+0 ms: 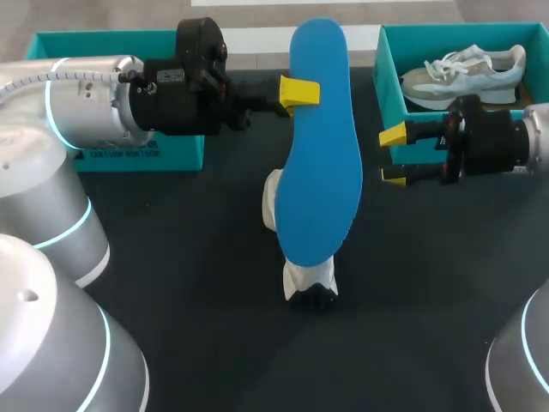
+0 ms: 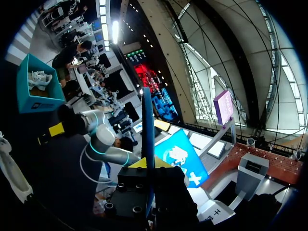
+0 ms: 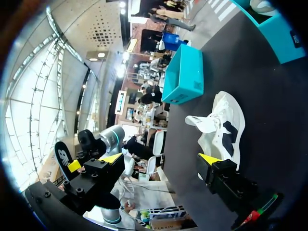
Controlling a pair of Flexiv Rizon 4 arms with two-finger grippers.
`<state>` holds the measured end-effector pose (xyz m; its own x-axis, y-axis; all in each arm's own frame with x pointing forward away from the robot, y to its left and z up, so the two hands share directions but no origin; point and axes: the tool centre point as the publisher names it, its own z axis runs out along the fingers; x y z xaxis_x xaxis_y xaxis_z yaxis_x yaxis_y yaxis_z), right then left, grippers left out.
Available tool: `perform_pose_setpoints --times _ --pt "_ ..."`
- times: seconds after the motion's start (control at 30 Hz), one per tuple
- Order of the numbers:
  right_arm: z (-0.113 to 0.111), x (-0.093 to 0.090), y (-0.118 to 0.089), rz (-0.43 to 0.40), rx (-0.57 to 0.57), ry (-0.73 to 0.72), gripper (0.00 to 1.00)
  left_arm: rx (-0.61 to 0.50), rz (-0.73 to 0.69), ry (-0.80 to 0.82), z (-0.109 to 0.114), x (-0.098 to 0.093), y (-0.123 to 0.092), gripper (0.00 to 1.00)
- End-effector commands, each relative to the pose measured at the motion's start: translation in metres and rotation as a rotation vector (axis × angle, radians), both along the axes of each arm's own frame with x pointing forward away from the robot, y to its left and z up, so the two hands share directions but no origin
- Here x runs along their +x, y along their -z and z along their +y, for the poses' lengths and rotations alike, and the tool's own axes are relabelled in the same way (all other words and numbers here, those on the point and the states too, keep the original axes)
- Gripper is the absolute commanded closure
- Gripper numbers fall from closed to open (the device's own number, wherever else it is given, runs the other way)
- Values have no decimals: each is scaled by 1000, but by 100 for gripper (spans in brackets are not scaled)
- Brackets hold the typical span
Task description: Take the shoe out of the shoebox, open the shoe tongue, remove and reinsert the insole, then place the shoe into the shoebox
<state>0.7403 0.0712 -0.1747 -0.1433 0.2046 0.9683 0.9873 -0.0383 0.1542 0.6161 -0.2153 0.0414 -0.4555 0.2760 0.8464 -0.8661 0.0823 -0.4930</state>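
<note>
Above the middle of the tabletop [image 1: 197, 283], the left gripper [image 1: 298, 91] is clenched on the blue insole [image 1: 319, 146], already out of the white shoe [image 1: 307, 280] lying beneath, while the right gripper [image 1: 393, 156] hangs released and empty; reinserting the insole and returning the shoe to a shoebox [image 1: 129, 154] remain.

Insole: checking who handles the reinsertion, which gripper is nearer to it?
Left. The left gripper is shut on the insole near its far end; the right gripper is open, off to the insole's side, not touching it.
</note>
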Motion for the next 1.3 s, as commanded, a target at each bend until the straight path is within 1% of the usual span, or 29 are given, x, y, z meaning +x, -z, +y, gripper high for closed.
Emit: perform_pose_setpoints --times 0.03,0.27,0.33,0.4,0.47,0.5,0.57,0.6,0.67,0.77,0.83,0.87,0.9,1.3 --pt "2 0 0 1 -4 2 0 0 0 -2 0 -1 1 100" --pt "2 0 0 1 -4 2 0 0 0 -2 0 -1 1 100" --pt "2 0 0 1 -4 2 0 -9 -48 22 6 2 11 100" --pt "2 0 0 1 -4 2 0 15 -146 -11 10 9 22 100" --pt "2 0 0 1 -4 2 0 11 -234 -41 14 14 30 100" --pt "2 0 0 1 -4 2 0 30 -391 -71 17 19 37 100" --pt "2 0 0 1 -4 2 0 33 -609 -92 23 24 44 100" --pt "2 0 0 1 -4 2 0 17 -735 -131 26 27 48 100" --pt "2 0 0 1 -4 2 0 -21 -978 -159 32 33 54 100" --pt "2 0 0 1 -4 2 0 -96 -1256 -184 39 38 63 100" --pt "2 0 0 1 -4 2 0 -123 -1335 -201 42 40 68 100" --pt "2 0 0 1 -4 2 0 -138 -1356 -212 43 41 68 100" --pt "2 0 0 1 -4 2 0 -118 -1340 -202 44 42 70 100" --pt "2 0 0 1 -4 2 0 -118 -1340 -202 44 42 70 100"
